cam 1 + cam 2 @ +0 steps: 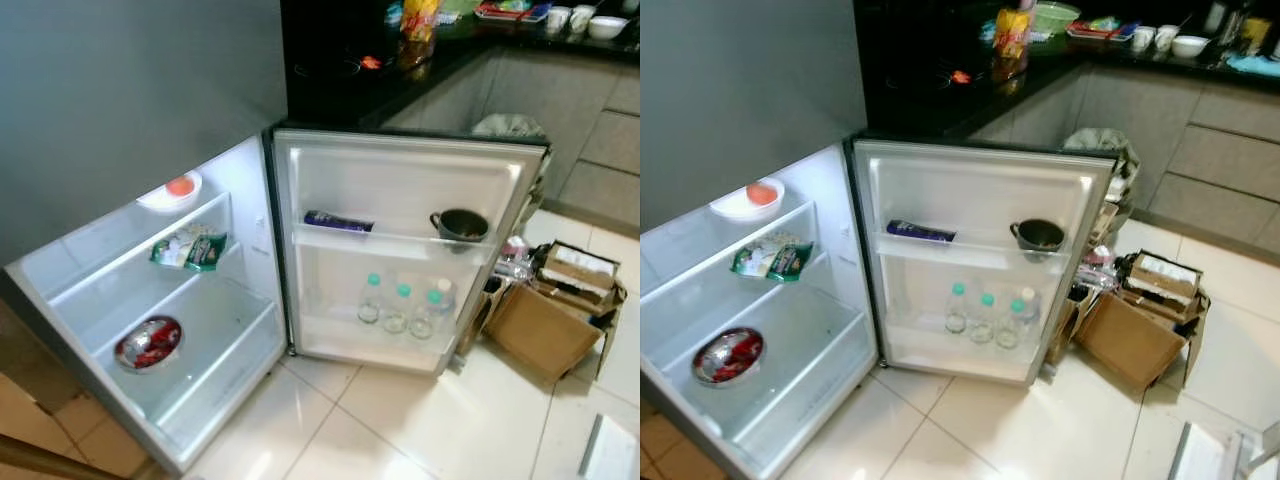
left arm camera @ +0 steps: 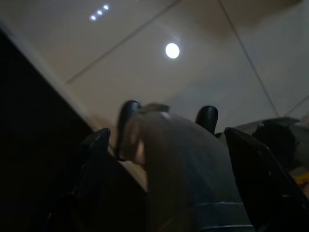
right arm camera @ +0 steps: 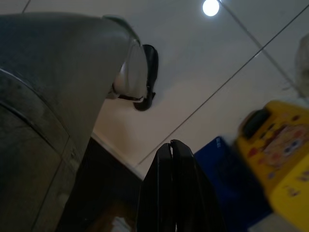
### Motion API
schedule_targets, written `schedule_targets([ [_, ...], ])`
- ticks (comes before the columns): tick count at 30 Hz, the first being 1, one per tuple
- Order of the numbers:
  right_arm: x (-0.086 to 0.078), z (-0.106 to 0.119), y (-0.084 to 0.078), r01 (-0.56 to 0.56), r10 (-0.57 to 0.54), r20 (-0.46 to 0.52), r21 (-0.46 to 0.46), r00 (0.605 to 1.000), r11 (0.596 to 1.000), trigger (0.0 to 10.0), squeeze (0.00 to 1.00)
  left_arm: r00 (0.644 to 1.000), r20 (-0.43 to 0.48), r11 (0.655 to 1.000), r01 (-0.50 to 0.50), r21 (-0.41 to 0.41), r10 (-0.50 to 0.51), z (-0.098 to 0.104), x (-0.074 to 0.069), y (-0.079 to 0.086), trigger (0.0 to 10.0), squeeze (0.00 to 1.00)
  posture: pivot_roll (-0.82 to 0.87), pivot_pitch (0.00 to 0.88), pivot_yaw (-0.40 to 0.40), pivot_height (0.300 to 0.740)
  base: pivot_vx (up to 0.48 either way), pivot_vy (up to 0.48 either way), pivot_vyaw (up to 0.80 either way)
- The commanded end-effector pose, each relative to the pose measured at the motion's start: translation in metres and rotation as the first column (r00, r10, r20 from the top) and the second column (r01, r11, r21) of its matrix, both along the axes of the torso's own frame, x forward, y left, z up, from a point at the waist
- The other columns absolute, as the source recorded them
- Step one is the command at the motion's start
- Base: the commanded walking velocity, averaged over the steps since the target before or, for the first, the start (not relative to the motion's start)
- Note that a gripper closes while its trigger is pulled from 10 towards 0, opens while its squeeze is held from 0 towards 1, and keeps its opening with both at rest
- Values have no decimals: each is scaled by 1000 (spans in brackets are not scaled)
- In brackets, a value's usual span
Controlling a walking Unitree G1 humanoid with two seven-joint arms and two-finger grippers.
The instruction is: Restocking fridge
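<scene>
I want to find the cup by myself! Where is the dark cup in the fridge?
Look at the open fridge door, swung out over the white tile floor. On its upper door shelf the dark cup sits at the end farthest from the hinge. It is round with a handle, unlike the flat blue packet beside it.

Fridge (image 1: 120, 270): near corner cut by frame edge; packet (image 1: 190, 250) print too small to read; yellow box (image 3: 282, 154) blurred and cropped; white sheet (image 1: 612, 452) on floor cut off at corner.
</scene>
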State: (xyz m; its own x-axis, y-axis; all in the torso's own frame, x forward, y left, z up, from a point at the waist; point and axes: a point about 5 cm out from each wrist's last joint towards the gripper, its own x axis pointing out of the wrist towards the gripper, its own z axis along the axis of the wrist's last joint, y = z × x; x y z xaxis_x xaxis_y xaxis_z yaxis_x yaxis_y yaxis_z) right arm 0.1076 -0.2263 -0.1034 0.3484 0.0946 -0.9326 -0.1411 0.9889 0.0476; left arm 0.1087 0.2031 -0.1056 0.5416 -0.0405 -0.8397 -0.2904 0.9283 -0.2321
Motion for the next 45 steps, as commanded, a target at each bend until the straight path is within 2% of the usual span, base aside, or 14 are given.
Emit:
schedule_targets([
  [1, 4, 2, -3, 10, -10, 28, 8, 1000, 1000, 10000, 0, 1000, -3, 1000, 2, -4, -2, 0, 0, 0, 10000, 0, -102, 0, -7, 740, 0, -458, 0],
  [6, 7, 4, -3, 34, -36, 51, 49, 998, 998, 10000, 0, 1000, -2, 1000, 1, -9, -1, 0, 0, -1, 10000, 0, -107, 0, -6, 740, 0, -457, 0],
  [10, 12, 6, -1, 8, -14, 66, 86, 998, 996, 10000, 0, 1000, -2, 1000, 2, -13, -3, 0, 0, -2, 10000, 0, -109, 0, -4, 740, 0, -455, 577],
  [17, 8, 5, 0, 35, -41, 59, 98, 997, 995, 10000, 0, 1000, -6, 1000, 4, -15, -4, 0, 0, -2, 10000, 0, -111, 0, 0, 740, 0, -438, 767],
  [19, 8, 4, -2, 68, -73, 61, 85, 995, 994, 10000, 0, 1000, -7, 1000, 4, -14, -4, 0, 0, -2, 10000, 0, -111, 0, 0, 740, 0, -416, 0],
  [32, 11, 5, -2, 52, -58, 71, 78, 996, 996, 10000, 0, 1000, -9, 1000, 5, -13, -5, -1, 0, -2, 10000, 0, -111, 0, 0, 740, 0, -372, 0],
  [40, 14, 7, -2, 51, -58, 89, 81, 994, 995, 10000, 0, 1000, -18, 1000, -10, 7, 10, -1, -1, 0, 10000, 0, -116, 0, 5, 740, 0, 0, 0],
  [45, 28, 11, -2, 42, -54, 147, 83, 988, 996, 10000, 0, 1000, -18, 1000, -10, 9, 11, -1, -1, 2, 10000, 0, -114, 0, 7, 740, 0, 0, 0],
])
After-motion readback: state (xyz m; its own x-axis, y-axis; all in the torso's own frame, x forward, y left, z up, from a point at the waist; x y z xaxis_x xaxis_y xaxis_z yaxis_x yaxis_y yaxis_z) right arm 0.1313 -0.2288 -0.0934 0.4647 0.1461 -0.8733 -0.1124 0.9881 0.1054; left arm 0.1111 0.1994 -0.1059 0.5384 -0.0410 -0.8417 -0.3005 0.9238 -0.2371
